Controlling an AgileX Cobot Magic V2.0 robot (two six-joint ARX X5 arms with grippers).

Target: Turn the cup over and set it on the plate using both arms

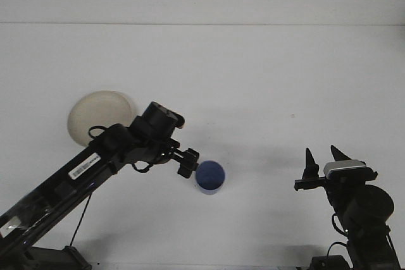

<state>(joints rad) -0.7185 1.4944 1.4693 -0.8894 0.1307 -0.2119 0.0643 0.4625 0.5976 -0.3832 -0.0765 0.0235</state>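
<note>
A blue cup (209, 177) stands on the white table near the front centre, seen from above. My left gripper (188, 162) is at the end of the outstretched left arm, just left of the cup and almost touching its rim. A cream plate (95, 115) lies at the left, and the arm covers its right edge. My right gripper (323, 159) rests at the front right, well away from the cup, open with nothing between its fingers.
The left arm (95, 165) crosses diagonally from the front left corner toward the cup. The white table (253, 80) ends at a far edge near the top of the view.
</note>
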